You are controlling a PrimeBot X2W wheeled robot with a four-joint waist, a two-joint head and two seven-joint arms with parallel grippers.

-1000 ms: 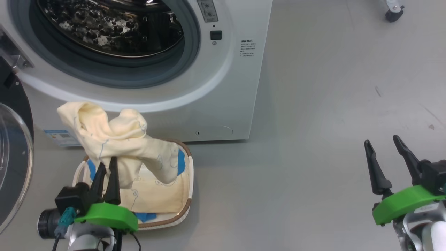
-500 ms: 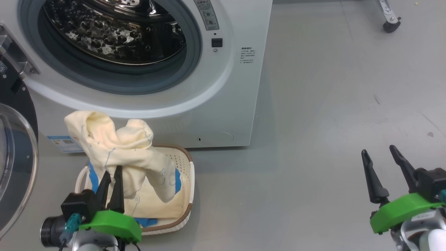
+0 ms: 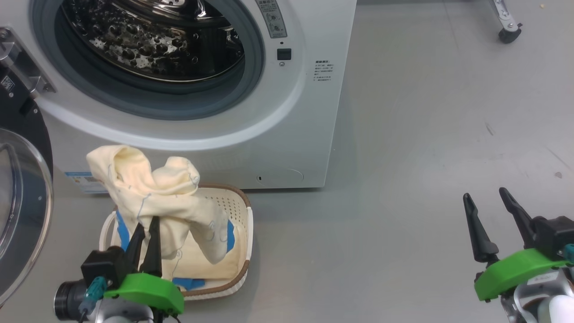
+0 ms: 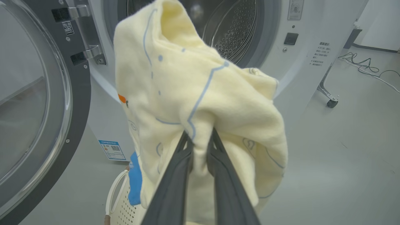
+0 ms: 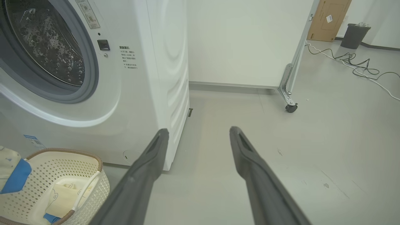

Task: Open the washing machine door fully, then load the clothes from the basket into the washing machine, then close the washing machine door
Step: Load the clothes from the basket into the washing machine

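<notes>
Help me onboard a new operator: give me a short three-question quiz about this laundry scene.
1. True or false: the washing machine door is swung open.
2. What does the left gripper hold? A) nothing B) a cream garment C) a detergent bottle
3. Fill in: the right gripper has its jaws ___, holding nothing.
Key: 1 true; 2 B; 3 open.

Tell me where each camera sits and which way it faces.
Head view: head-mounted, looking down at washing machine and basket; left gripper, right gripper below.
Left wrist view: along its fingers, pinching the clothes, toward the drum.
Right wrist view: along open fingers, toward the washing machine's corner and floor.
All share the washing machine.
</notes>
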